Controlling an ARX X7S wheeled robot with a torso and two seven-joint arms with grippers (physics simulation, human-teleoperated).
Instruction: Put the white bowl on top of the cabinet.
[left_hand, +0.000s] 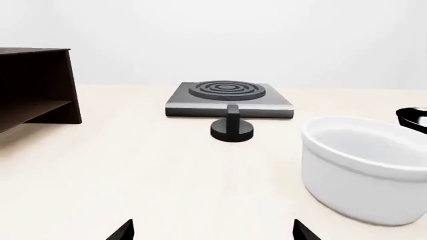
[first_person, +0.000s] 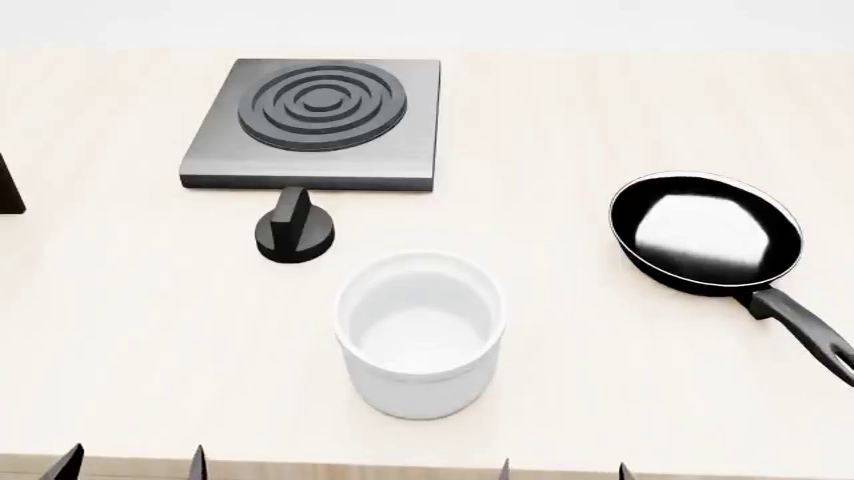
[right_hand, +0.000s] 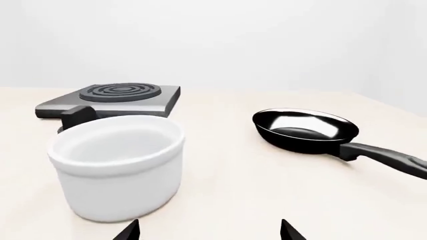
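The white bowl (first_person: 420, 333) stands upright and empty on the light table, near its front edge. It also shows in the left wrist view (left_hand: 367, 167) and the right wrist view (right_hand: 119, 165). The dark brown cabinet (left_hand: 33, 85) stands at the far left; only a sliver of it (first_person: 8, 190) shows in the head view. My left gripper (first_person: 131, 464) is open and empty, left of the bowl at the front edge; its tips (left_hand: 213, 231) frame bare table. My right gripper (first_person: 563, 470) is open and empty, right of the bowl, and also shows in its wrist view (right_hand: 208, 231).
A grey square stove plate (first_person: 320, 120) with rings sits behind the bowl, with a black knob (first_person: 296, 232) in front of it. A black frying pan (first_person: 705, 232) lies at the right, its handle (first_person: 807, 330) pointing toward the front right.
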